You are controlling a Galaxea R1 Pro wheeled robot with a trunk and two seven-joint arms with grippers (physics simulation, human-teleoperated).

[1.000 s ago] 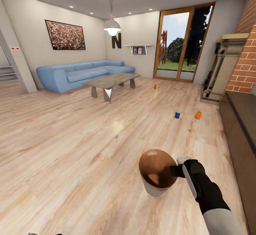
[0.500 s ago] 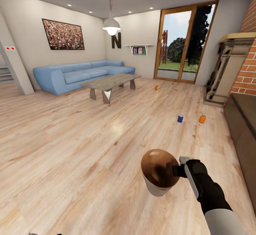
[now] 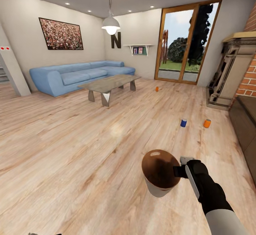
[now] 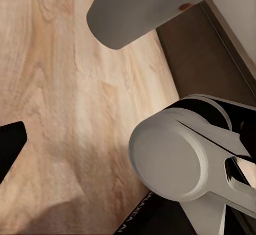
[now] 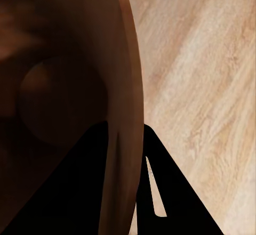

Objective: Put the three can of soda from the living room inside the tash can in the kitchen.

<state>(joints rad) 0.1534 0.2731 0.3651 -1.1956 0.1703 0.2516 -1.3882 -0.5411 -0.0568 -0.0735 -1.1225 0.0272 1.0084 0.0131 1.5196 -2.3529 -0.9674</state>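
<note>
I stand in the living room, on a wide floor (image 3: 71, 149) of warm brown planks. Far ahead are the blue sofa (image 3: 74, 75) and a low table (image 3: 108, 84), and the glass doors (image 3: 185, 46) are to the right of them. My right hand (image 3: 179, 171) holds the trash can (image 3: 160, 172) above the floor, low in front of me. It is clenched on the rim, with one finger (image 5: 69, 192) inside the wall and the other outside. The bucket is upright, and its orange-brown inside has nothing in it. The blue can (image 3: 183, 122) and an orange can (image 3: 207, 123) stand on the floor near each other, well ahead of the bucket. The second orange can (image 3: 156, 89) is farther, near the doors. About my left hand I cannot tell whether it is clenched or released.
</note>
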